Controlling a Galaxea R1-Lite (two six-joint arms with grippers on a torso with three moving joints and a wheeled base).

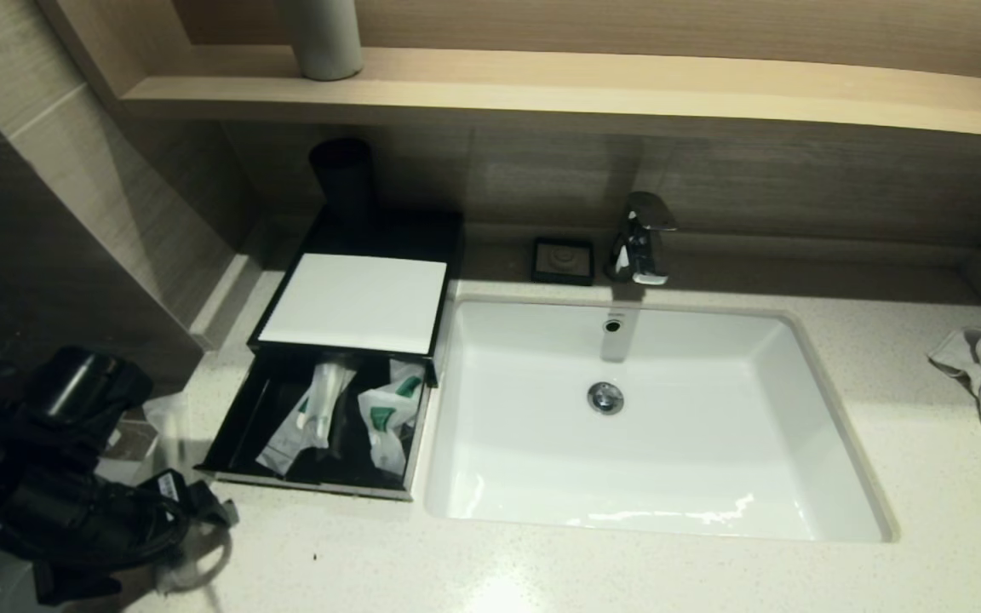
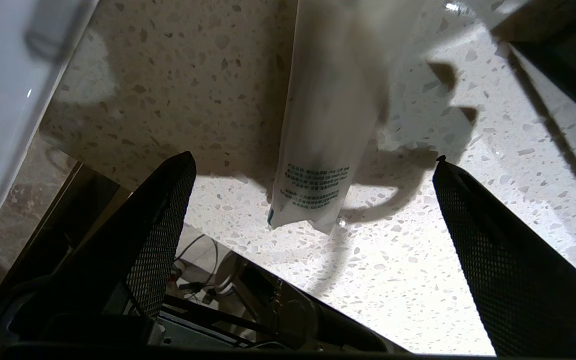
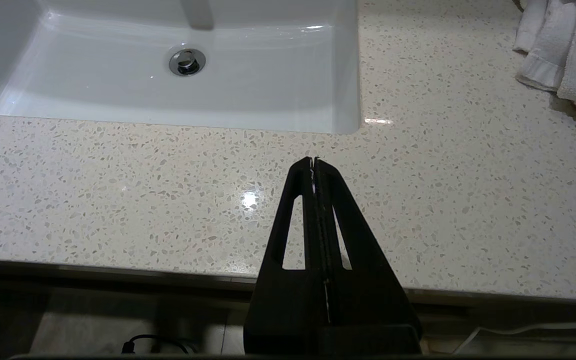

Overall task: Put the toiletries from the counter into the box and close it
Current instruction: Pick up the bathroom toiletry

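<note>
Our left hand (image 2: 313,210) hangs wide open over the near-left corner of the speckled stone tabletop (image 2: 178,80), just above a flat white plastic sachet (image 2: 325,120) lying left of the black open drawer box (image 1: 235,426). We judge the sachet light, limp and slippery, so we would pinch it across its middle. Our right hand (image 3: 314,161), fingers pressed together, idles near the white sink (image 3: 268,100).
</note>
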